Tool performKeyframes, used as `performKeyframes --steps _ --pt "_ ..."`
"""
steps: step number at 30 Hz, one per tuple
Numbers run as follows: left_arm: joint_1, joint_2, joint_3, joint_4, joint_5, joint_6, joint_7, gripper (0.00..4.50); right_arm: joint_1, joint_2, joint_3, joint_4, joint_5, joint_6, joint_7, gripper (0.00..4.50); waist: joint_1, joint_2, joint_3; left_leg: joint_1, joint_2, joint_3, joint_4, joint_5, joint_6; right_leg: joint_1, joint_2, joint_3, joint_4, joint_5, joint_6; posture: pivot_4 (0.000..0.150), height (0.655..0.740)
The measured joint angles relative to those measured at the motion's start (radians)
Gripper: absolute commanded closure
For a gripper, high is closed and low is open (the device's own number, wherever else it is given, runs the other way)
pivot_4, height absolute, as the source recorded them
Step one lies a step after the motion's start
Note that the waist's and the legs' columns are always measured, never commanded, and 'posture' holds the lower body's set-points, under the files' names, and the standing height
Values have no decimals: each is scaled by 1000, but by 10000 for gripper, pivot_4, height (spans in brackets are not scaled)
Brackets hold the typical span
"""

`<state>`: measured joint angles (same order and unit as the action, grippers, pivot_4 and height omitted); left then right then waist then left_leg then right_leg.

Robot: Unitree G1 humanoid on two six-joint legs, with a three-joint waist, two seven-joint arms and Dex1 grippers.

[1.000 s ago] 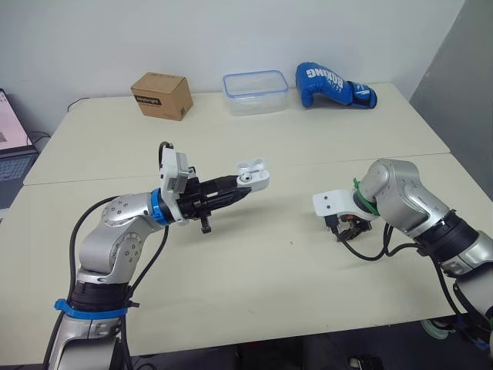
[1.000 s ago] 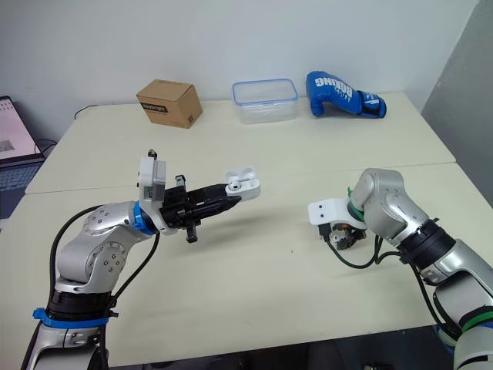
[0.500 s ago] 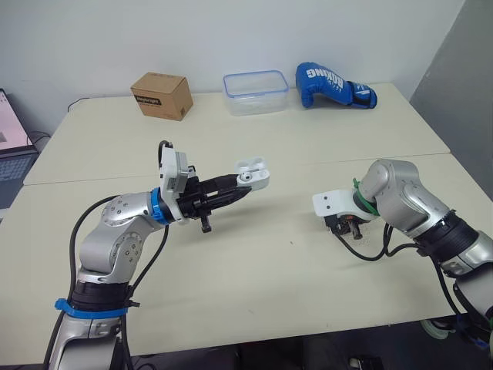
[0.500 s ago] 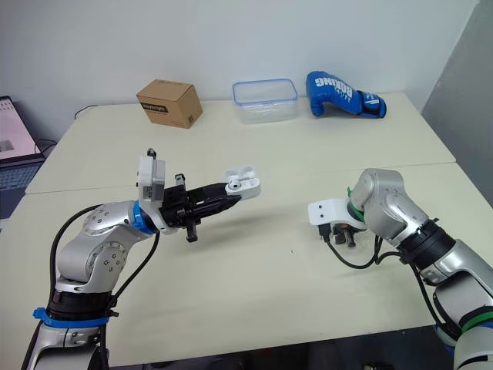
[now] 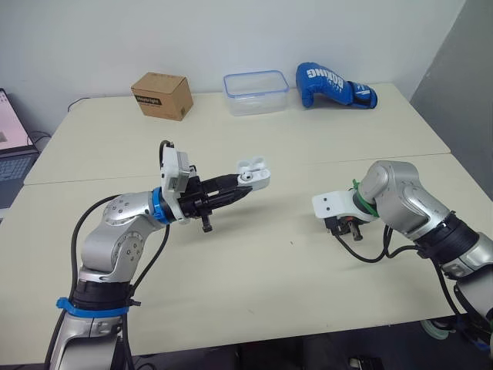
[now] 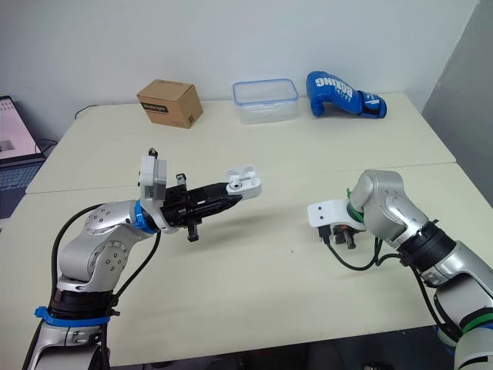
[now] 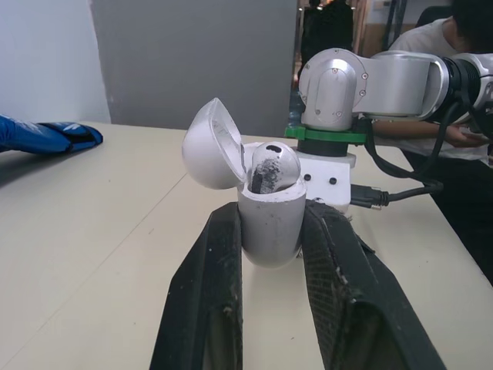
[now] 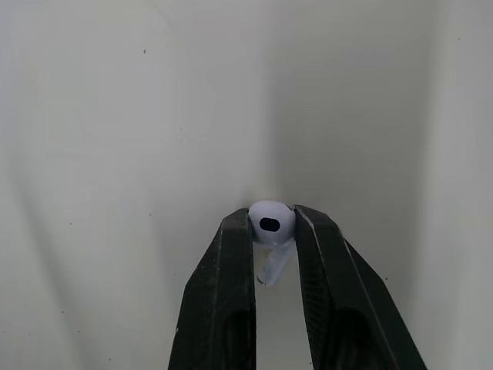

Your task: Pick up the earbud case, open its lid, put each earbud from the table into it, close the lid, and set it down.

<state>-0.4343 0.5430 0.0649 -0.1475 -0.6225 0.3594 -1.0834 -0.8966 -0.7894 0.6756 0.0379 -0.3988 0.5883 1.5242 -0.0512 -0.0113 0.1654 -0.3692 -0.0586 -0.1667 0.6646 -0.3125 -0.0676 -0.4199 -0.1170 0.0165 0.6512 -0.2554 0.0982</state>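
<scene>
My left gripper (image 5: 235, 186) is shut on the white earbud case (image 5: 253, 175), holding it above the table with its lid (image 7: 211, 144) swung open. One earbud (image 7: 271, 164) sits in the case. My right gripper (image 5: 350, 230) points down at the table on the right and is shut on the second white earbud (image 8: 271, 223), pinched between its fingertips just above the tabletop. The two grippers are well apart.
Along the far edge of the table stand a brown cardboard box (image 5: 161, 95), a clear plastic container (image 5: 255, 92) and a blue boxing glove (image 5: 333, 85). A laptop (image 5: 11, 139) sits off the left side. A seam (image 5: 308, 162) crosses the tabletop.
The right gripper has closed on the earbud. The left arm and the case have hardly moved.
</scene>
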Motion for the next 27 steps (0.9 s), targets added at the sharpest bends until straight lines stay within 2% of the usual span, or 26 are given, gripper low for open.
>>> performKeyframes --steps 4,8,10,14,17,27 --pt "-7 -28 -5 43 19 -38 2 37855 20 -1 -133 -73 67 132 -25 41146 2 0 0 0 0 0 0 0 0 0 0 0 0 0 0 1500 7307" --pt "-12 -43 -12 84 34 -63 0 37855 83 35 -340 -251 154 396 -105 41146 5 0 0 0 0 -1 0 0 0 0 0 0 0 0 0 1500 7307" --pt "-12 -46 -13 93 34 -68 -6 37855 153 124 -454 -345 200 539 -182 41146 7 -1 -1 0 0 0 0 0 0 0 0 0 1 0 0 1500 7307" --pt "-15 -54 -16 126 35 -77 -27 37855 225 401 -684 -514 269 745 -381 41146 9 -1 -1 0 -1 0 2 0 0 -2 0 1 6 0 0 1500 7307" --pt "-48 -58 -20 165 36 -83 -48 37855 238 578 -834 -645 308 810 -523 41146 19 0 -1 1 -1 -1 3 0 -1 -2 0 1 7 0 0 1500 7307" --pt "-105 -62 -27 239 53 -88 -99 37855 273 752 -911 -804 440 842 -787 41146 16 0 -1 2 -1 0 2 0 -1 -2 0 1 9 0 0 1500 7307"
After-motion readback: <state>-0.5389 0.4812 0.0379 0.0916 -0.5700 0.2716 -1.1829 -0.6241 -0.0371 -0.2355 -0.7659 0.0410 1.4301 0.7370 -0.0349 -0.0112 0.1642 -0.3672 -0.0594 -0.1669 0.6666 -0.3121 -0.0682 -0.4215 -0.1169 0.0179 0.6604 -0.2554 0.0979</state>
